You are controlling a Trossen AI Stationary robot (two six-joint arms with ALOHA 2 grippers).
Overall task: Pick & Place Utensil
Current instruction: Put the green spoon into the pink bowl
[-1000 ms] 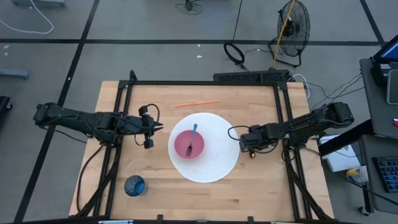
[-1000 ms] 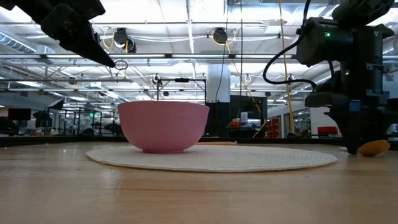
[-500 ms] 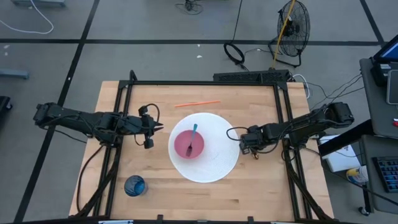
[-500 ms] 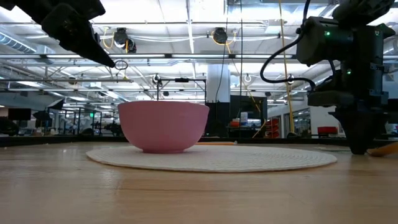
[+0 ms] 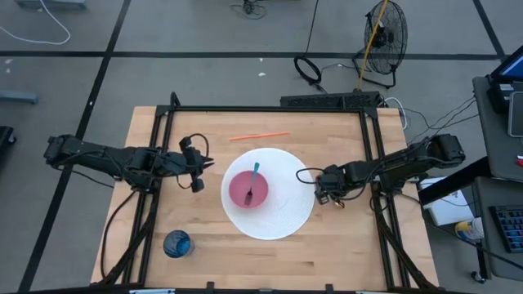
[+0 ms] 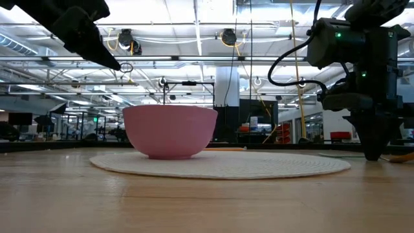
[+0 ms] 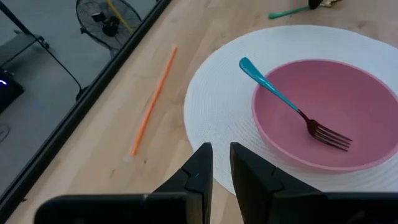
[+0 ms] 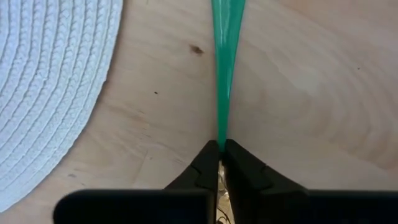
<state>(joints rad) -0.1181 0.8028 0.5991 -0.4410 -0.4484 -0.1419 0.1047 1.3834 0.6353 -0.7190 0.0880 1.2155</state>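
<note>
A green-handled utensil (image 8: 224, 74) lies on the wood just right of the white round placemat (image 5: 286, 214). My right gripper (image 8: 219, 148) stands over it, pointing down, shut on its narrow part. The utensil's yellowish end (image 6: 406, 156) shows past the gripper in the low view. A pink bowl (image 5: 248, 189) sits on the placemat; a fork with a teal handle (image 7: 273, 93) lies in it, handle leaning on the rim. My left gripper (image 5: 203, 163) hangs partly open above the table, left of the bowl, touching nothing. My right gripper pinches the green utensil at the handle's narrow end (image 8: 220, 134) between its two fingertips (image 8: 205, 163). It comes from above, with the handle running straight away from the fingers. The wider part of the handle (image 8: 229, 25) lies flat on the wood.
An orange straw (image 5: 257, 135) lies on the far side of the placemat, and a blue cup (image 5: 176, 243) stands near the table's near left corner. A black frame rail (image 5: 270, 109) borders the table. Bare wood shows between the placemat and the right rail.
My right gripper has shifted a little toward the table's left, closer to the placemat. In the low view the utensil's yellowish end has slid from beside the gripper toward the table's right. My left arm has kept still.
</note>
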